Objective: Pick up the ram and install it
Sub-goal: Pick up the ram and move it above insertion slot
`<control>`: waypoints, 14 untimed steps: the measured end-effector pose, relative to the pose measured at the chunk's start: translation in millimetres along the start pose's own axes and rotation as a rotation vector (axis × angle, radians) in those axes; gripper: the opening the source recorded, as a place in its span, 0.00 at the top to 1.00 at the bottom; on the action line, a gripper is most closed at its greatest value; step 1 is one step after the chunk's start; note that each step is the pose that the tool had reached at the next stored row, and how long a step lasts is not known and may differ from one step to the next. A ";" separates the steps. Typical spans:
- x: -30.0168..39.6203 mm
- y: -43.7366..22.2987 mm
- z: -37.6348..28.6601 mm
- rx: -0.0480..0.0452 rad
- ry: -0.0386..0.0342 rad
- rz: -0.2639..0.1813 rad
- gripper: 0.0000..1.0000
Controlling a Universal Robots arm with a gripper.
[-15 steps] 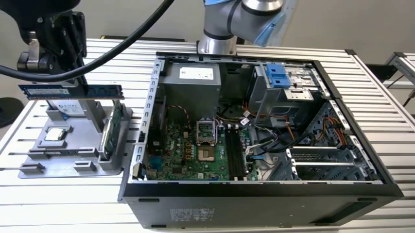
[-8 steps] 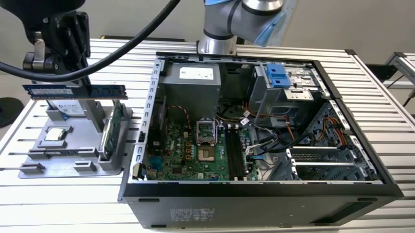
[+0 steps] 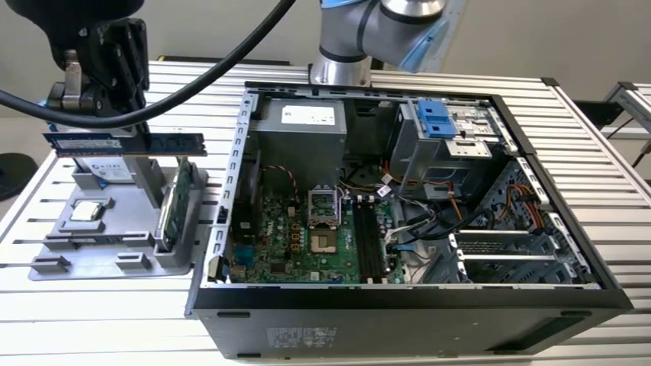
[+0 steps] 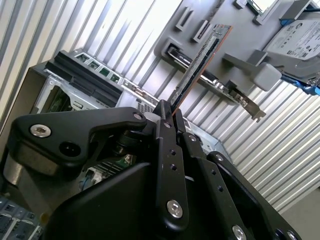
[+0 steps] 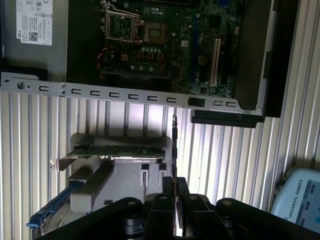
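A robot arm works at a ribbed aluminium table (image 3: 91,320), where an open black computer tower (image 3: 428,320) lies on its side just beside the tool, its green motherboard (image 3: 295,244) facing up. Directly beneath the tool sits a grey plastic parts holder (image 3: 112,236), set alongside the tower's wall. The black two-fingered tool (image 3: 114,123) hangs above that holder with its fingers closed tight on the ram (image 3: 122,143), a long, thin blue circuit stick with black chips and a white sticker. The stick is gripped by its upper edge near the middle and held level, both ends jutting out past the tool. In both wrist views it shows edge-on, running straight out from the fingertips (image 4: 166,114) (image 5: 175,189) as a narrow strip (image 4: 200,65) (image 5: 174,145). Below the tool, a silver boxy hard drive (image 3: 110,169) leans in the holder. Near it, on the tower side, a green circuit card (image 3: 181,202) stands upright in its slot.
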State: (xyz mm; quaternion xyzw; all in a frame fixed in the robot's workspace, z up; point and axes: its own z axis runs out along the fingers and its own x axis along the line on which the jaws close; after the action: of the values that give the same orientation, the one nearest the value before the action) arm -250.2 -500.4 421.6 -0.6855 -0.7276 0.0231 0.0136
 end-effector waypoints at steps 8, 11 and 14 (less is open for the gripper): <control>-0.4 6.0 -0.2 -0.0001 0.0001 0.000 1.00; -0.5 8.2 -0.4 -0.0001 0.0001 0.000 1.00; -0.6 10.2 -0.4 -0.0001 0.0002 0.000 1.00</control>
State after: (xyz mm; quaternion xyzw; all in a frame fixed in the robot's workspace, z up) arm -240.0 -500.4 421.5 -0.6855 -0.7276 0.0230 0.0136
